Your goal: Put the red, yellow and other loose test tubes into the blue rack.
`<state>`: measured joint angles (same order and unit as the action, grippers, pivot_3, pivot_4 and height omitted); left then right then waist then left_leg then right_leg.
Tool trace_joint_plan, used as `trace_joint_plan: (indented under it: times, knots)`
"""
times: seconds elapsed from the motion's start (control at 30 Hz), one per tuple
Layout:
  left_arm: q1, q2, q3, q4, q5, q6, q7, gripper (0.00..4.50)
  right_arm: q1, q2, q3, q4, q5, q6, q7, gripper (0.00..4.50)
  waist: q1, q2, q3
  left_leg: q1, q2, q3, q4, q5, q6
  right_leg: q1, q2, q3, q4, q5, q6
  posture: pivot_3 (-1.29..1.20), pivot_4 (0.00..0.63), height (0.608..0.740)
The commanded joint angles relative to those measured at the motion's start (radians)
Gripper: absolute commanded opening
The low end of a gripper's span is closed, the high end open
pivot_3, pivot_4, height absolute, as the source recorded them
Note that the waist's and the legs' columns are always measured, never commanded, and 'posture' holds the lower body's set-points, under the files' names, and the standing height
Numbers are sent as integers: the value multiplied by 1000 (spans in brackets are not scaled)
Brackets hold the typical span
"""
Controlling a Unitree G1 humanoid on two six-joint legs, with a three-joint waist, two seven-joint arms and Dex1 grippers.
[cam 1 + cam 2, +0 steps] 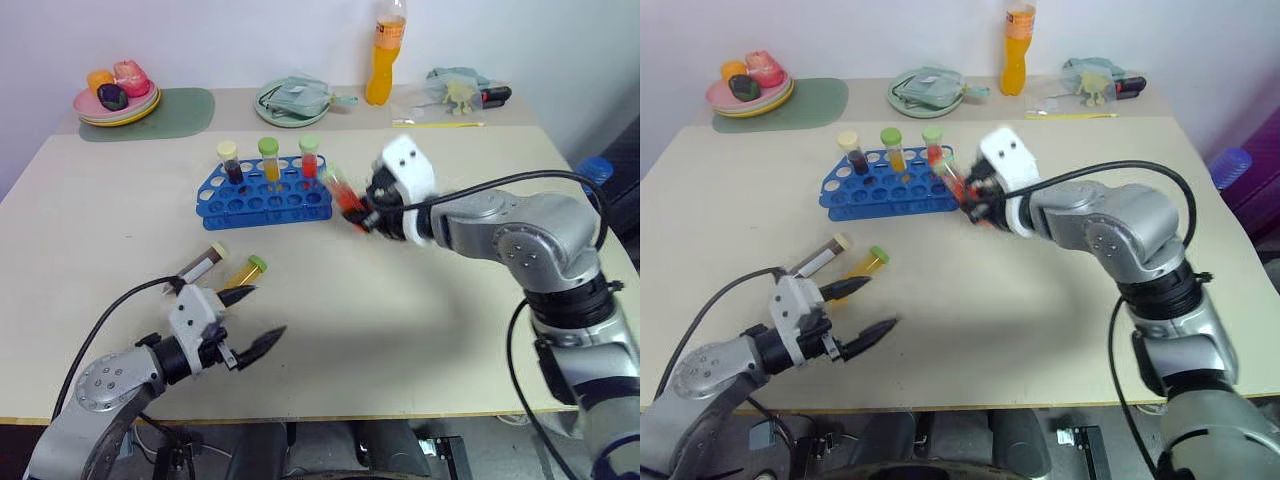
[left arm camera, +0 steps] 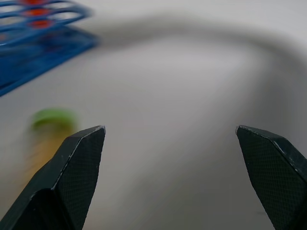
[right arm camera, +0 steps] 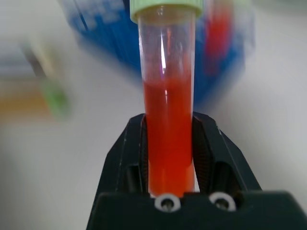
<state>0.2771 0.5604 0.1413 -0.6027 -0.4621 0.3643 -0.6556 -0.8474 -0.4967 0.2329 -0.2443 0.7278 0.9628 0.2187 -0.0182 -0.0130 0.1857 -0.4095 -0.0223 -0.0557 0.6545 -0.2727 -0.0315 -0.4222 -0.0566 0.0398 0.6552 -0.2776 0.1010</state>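
Right wrist view: the right end effector (image 3: pixel 169 143) is seen clamped on a red test tube (image 3: pixel 168 110) with a green cap, held along the fingers, cap end outward. From the head cameras this tube (image 1: pixel 342 192) is seen raised just beside the right end of the blue rack (image 1: pixel 262 197), tilted, its cap toward the rack. Three capped tubes are seen standing upright in the rack's back row: a dark one with a cream cap (image 1: pixel 231 160), a yellow one with a green cap (image 1: pixel 270 158) and a red one with a green cap (image 1: pixel 309 156). Two loose tubes are seen lying on the counter (image 1: pixel 420 320) in front of the rack: a dark tube with a cream cap and white label (image 1: pixel 202 262), on which no writing can be read, and a yellow tube with a green cap (image 1: pixel 245 270) just beside it. The left end effector (image 1: pixel 250 318) is seen low over the counter near these two, its fingers spread wide apart and holding nothing. An orange drink bottle (image 1: pixel 384 55) is seen at the far edge; its label cannot be read.
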Motion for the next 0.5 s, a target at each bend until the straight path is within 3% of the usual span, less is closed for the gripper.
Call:
trace_joint_plan:
  times: [0.03,0.23,0.5]
  knots:
    - [-33,-62,37,36,13,-58,66,4500,13,172,-23,153,-140,-303,16,775,1,0,0,0,0,0,1,0,0,0,0,0,1,0,0,0,150,729]
    - [-122,-185,107,109,48,-141,210,4500,32,448,-41,484,-339,-799,47,775,1,0,0,0,-1,0,7,0,0,0,0,0,7,0,0,0,150,729]
    - [-134,-178,149,87,45,-137,253,4500,-19,542,-66,882,-529,-1107,30,775,-1,0,0,0,-1,0,7,1,-2,-1,0,0,9,0,0,0,150,729]
